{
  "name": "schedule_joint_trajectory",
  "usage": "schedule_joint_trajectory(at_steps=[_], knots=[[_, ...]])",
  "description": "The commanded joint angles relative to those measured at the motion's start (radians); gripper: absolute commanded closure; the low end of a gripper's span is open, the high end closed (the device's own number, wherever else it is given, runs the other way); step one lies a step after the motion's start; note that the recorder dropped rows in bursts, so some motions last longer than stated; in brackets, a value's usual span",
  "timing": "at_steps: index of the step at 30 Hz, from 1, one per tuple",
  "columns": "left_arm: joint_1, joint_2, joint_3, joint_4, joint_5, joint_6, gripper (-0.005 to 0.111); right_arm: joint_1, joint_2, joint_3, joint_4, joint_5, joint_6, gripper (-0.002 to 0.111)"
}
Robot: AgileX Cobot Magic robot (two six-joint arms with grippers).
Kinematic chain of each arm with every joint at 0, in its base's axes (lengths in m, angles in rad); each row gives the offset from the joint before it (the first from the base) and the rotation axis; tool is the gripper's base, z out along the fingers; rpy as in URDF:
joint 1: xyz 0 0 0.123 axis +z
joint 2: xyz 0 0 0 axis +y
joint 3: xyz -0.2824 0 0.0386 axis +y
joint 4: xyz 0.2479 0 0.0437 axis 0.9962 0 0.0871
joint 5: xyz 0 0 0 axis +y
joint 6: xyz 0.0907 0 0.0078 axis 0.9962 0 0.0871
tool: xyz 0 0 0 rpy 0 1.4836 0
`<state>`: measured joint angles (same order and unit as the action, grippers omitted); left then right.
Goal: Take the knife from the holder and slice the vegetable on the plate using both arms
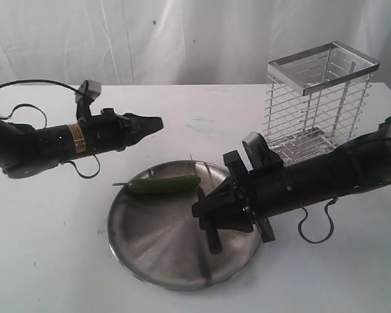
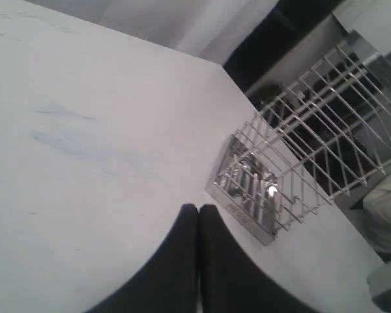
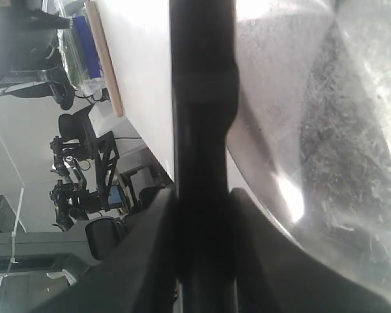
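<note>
The green chilli [image 1: 164, 184] lies on the far part of the steel plate [image 1: 150, 248], stem toward the left. My right gripper [image 1: 207, 212] hovers over the plate's right half, shut on the black knife [image 1: 213, 240], which crosses its jaws and hangs above the dish beside the chilli's tip. The right wrist view has the knife [image 3: 202, 98] as a dark bar clamped in the right gripper [image 3: 202, 195], with the plate [image 3: 326, 130] behind. My left gripper [image 1: 158, 122] is shut and empty, raised behind the chilli; its closed tips [image 2: 199, 208] face the wire holder [image 2: 300, 169].
The silver wire holder [image 1: 319, 98] stands at the back right, just behind the right arm. White tabletop [image 1: 52, 248] surrounds the plate. A loose black cable loop [image 1: 316, 228] hangs under the right arm.
</note>
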<state>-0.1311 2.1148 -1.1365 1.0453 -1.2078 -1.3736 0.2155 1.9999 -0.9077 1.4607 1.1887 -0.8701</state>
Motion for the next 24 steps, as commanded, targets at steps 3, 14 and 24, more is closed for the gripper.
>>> schedule_joint_trajectory(at_steps=[3, 14, 24], knots=[[-0.058, -0.005, -0.032, 0.074, -0.013, 0.011, 0.107, -0.016, 0.012, 0.035, 0.026, 0.007, -0.056, 0.108], [-0.081, 0.007, -0.032, 0.123, -0.013, 0.045, 0.107, -0.018, 0.016, 0.071, 0.025, -0.017, -0.08, 0.108], [-0.092, 0.007, -0.034, 0.135, -0.013, 0.047, 0.107, -0.018, 0.016, 0.071, 0.028, -0.015, -0.08, 0.108]])
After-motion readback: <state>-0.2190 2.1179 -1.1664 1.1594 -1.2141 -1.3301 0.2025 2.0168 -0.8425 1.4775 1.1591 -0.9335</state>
